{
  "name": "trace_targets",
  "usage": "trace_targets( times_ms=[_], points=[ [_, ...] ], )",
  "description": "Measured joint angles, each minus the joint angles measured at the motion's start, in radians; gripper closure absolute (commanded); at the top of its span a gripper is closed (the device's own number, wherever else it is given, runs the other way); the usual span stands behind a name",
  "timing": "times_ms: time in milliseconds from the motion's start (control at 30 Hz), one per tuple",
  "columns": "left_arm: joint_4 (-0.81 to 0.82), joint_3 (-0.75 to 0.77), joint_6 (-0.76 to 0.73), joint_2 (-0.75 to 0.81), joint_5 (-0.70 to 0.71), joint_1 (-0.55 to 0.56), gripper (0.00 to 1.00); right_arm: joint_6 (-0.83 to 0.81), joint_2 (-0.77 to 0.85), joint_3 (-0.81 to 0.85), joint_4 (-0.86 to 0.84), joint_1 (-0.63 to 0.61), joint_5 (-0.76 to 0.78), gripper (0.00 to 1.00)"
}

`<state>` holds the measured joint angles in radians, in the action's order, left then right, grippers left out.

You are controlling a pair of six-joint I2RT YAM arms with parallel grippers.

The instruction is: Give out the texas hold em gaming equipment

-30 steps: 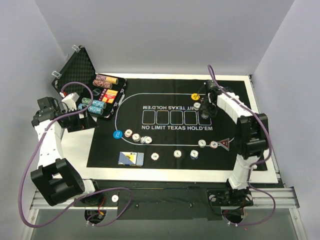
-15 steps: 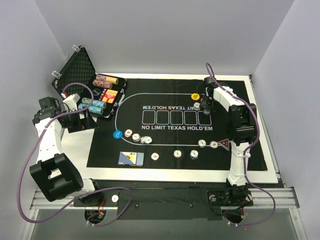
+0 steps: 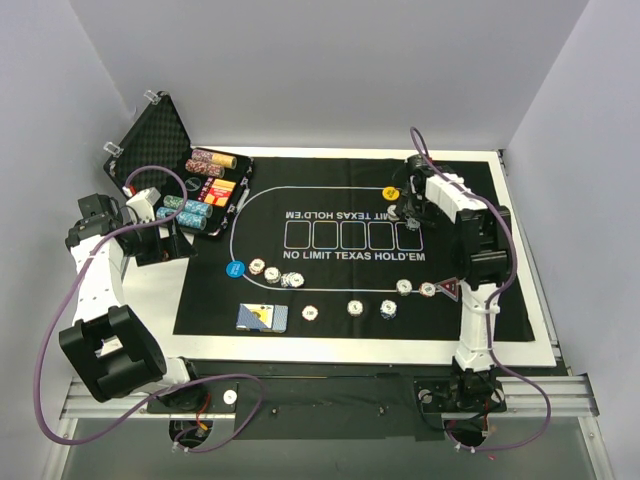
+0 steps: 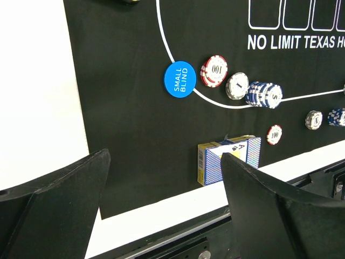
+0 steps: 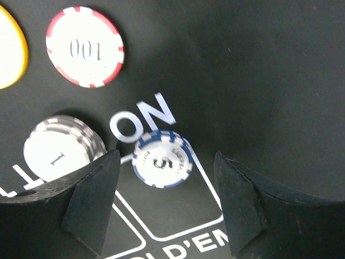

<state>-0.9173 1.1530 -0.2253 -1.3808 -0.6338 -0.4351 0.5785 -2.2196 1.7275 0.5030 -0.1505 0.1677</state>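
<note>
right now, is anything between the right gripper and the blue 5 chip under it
Nothing visible is in the way. The blue 5 chip lies flat and uncovered on the black mat, in the gap of the open right gripper. The white 1 chip stack sits close beside one finger, not in between.

Top camera: high behind the table's (image 3: 150,308) near edge, looking down on the whole mat (image 3: 210,300). Left wrist: oblique, farther off, mat's near-left corner, sharing the blue button (image 4: 179,79). Right wrist: close, straight down, mat's far right.
</note>
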Motion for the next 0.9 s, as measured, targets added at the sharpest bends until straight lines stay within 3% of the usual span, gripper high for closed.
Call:
trace_targets(
  times_ms=[133, 300, 533, 700, 900],
  points=[
    [-0.001, 0.000, -0.001, 0.003, 0.000, 0.000, 0.05, 0.000, 0.092, -0.099, -0.008, -0.002, -0.003, 0.33],
    [-0.007, 0.000, -0.003, 0.018, -0.002, 0.000, 0.05, 0.013, 0.397, -0.302, -0.031, -0.040, -0.011, 0.30],
    [-0.013, 0.000, -0.004, 0.037, -0.008, 0.000, 0.05, 0.059, 0.791, -0.660, -0.090, -0.335, -0.007, 0.27],
    [-0.016, 0.000, -0.005, 0.050, -0.011, 0.000, 0.05, 0.126, 0.817, -0.881, -0.086, -0.513, 0.000, 0.25],
    [-0.016, 0.000, -0.004, 0.058, -0.012, 0.000, 0.05, 0.187, 0.837, -0.974, -0.092, -0.585, 0.014, 0.25]
  ],
)
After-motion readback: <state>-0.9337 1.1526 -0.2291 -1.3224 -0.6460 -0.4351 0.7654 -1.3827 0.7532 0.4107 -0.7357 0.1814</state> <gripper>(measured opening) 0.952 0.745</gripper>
